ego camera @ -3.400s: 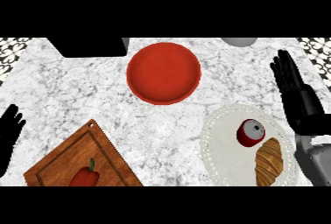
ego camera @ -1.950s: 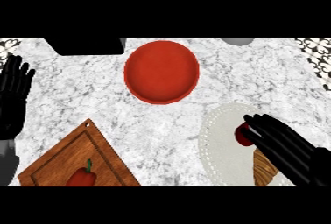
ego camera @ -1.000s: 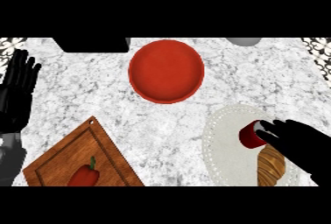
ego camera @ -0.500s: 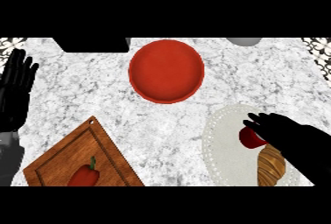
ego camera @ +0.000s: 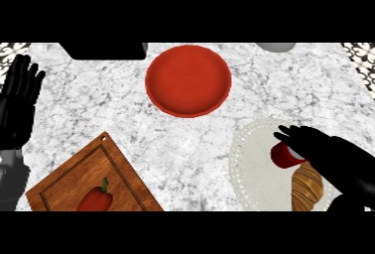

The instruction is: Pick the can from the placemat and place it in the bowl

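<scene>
At the far left edge we see the left robot hand (ego camera: 16, 109), black, upright and flat, its fingers straight and spread a little, holding nothing, resting over the white marbled desk (ego camera: 183, 144). Just below and to its right lies a brown rectangular wooden cutting board (ego camera: 70, 181), set at a diagonal, and on its lower part sits a red bell pepper with a green stem (ego camera: 95, 198). At the desk's top edge, above the board, we note a flat black object (ego camera: 102, 50), cut off by the frame.

Near the middle, toward the top, stands the round red bowl (ego camera: 188, 81), with nothing in it.

To the right, a small grey round object (ego camera: 276, 46) shows at the top edge. Below it lies the white oval placemat with a lacy rim (ego camera: 253, 168). The red cylindrical can (ego camera: 283, 156) is over the mat's upper right part, well apart from the bowl. The right robot hand (ego camera: 330, 154) comes in from the lower right and holds its fingers (ego camera: 289, 133) nearly straight over the can, hiding its right side. We cannot tell whether the can touches the mat. Just below the can, a golden-brown croissant (ego camera: 307, 188) lies on the mat.
</scene>
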Robot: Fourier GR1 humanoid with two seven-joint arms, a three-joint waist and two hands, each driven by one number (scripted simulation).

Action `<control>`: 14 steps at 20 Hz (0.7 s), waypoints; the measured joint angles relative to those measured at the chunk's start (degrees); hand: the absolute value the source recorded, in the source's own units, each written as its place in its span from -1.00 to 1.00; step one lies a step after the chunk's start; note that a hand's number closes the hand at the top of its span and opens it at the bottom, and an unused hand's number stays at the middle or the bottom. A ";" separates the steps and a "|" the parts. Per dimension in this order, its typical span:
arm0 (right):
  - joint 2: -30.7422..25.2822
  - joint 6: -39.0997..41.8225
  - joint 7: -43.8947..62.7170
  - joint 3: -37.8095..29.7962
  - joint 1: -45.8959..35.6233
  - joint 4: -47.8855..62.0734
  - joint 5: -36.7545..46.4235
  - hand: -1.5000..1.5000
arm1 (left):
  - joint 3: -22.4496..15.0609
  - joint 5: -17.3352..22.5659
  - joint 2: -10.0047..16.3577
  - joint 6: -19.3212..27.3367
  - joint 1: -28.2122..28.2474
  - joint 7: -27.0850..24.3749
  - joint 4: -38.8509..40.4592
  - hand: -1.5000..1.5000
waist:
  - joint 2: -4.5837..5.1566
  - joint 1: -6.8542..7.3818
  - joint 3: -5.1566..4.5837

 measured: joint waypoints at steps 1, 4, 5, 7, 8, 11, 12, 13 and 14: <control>-0.05 -0.11 -1.92 -0.65 0.26 0.91 0.54 -1.00 | 0.08 -0.06 -0.40 -0.29 1.15 -0.42 -0.84 0.00 | 0.00 0.04 0.00; 2.49 0.09 -4.56 -0.56 -0.89 3.09 2.91 -1.00 | 0.67 -0.82 -0.70 -0.57 1.19 0.13 -1.37 0.00 | 0.00 0.09 -0.01; 3.08 -0.11 -5.95 -0.63 -1.23 4.50 3.99 -1.00 | 0.90 -1.08 -0.73 -0.78 0.40 0.27 -0.74 0.00 | 0.00 0.07 -0.01; 4.16 0.44 -8.11 -1.07 -1.52 5.84 5.66 -1.00 | 1.45 -1.38 -1.16 -1.41 0.31 0.09 -0.42 0.00 | 0.01 0.05 -0.01; 4.82 0.55 -8.83 -1.24 -1.85 6.50 6.50 -1.00 | 1.32 -1.66 -1.69 -0.98 0.03 0.92 -0.93 0.00 | 0.00 0.05 -0.01; 6.52 0.73 -9.98 -1.34 -1.69 8.13 9.16 -1.00 | 2.60 -1.52 -1.44 -2.41 0.70 0.89 -1.09 0.00 | 0.00 0.05 -0.01; 7.31 1.22 -9.88 -1.33 -1.62 8.17 10.04 -1.00 | 2.71 -1.90 -1.70 -2.55 0.36 0.74 -0.73 0.00 | -0.01 0.02 -0.02; 7.95 1.41 -9.95 -1.33 -1.16 8.27 10.97 -1.00 | 2.86 -2.21 -1.97 -2.59 0.63 0.76 -0.91 0.00 | -0.02 0.01 -0.02; 8.04 0.98 -11.23 -1.56 -1.37 9.55 11.94 -1.00 | 3.18 -2.28 -2.12 -3.28 0.64 -0.28 0.14 0.00 | -0.01 0.00 -0.02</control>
